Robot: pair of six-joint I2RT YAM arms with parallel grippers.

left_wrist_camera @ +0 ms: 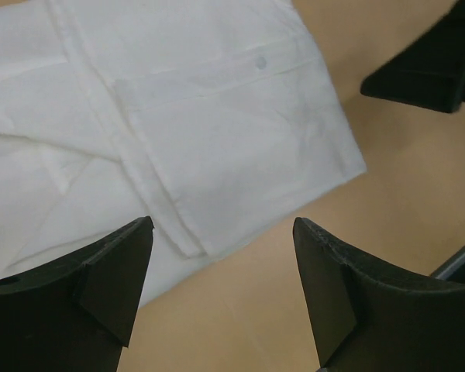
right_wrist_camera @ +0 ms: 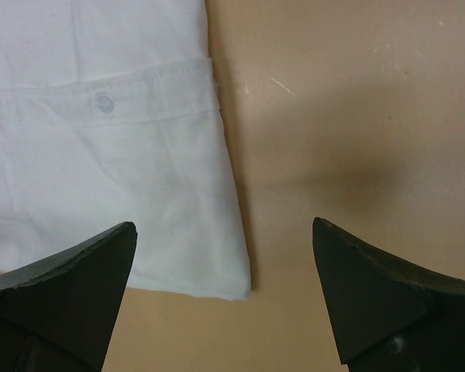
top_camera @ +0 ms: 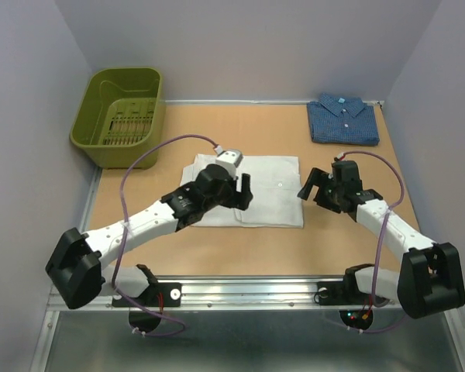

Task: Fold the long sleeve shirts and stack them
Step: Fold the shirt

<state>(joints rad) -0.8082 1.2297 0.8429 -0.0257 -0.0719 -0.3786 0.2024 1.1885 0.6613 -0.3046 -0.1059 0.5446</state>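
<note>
Writing: you have a small pale tag at the dark blue shirt's collar, too small to read.
White shirt: plain, thin, folded into a flat rectangle; one button shows on a stitched band.
Dark blue shirt: finely patterned, folded, collar up.
Places: white shirt at the table's centre; dark blue shirt at 1 o'clock, well apart; green basket at 11 o'clock.
Left gripper: your fingers stand wide apart, holding nothing; the white shirt spreads from 9 to 1 o'clock, its folded corner reaching between the tips.
Right gripper: fingers wide apart, holding nothing; the shirt's corner lies at 6 o'clock, its edge running between the tips, bare table under the right finger.
</note>
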